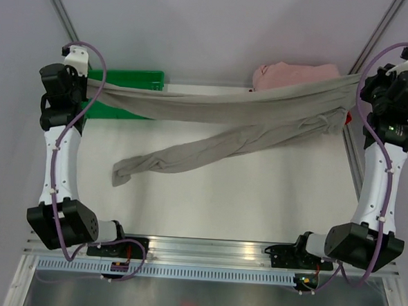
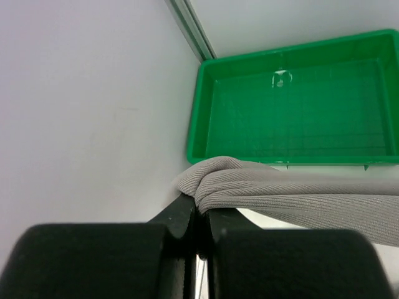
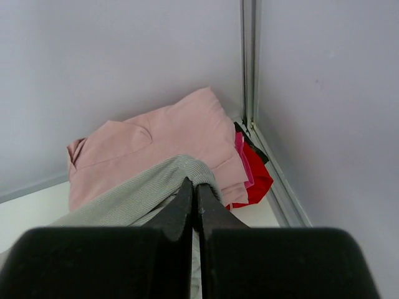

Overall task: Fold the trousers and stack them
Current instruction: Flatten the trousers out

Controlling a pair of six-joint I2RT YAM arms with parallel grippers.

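Observation:
The taupe trousers (image 1: 213, 112) hang stretched between both grippers across the far half of the table. My left gripper (image 1: 85, 83) is shut on one leg's end at the far left; the ribbed fabric (image 2: 280, 193) bunches over its fingertips (image 2: 202, 208). My right gripper (image 1: 361, 83) is shut on the waist end at the far right, where the fabric (image 3: 143, 193) wraps its tips (image 3: 196, 187). The other leg (image 1: 183, 155) droops down and trails onto the table toward the left.
A green tray (image 1: 136, 79) sits at the far left, under the held leg, and also shows in the left wrist view (image 2: 299, 112). A pile of pale pink garments (image 1: 292, 74) with red cloth (image 3: 255, 174) lies in the far right corner. Walls enclose the table.

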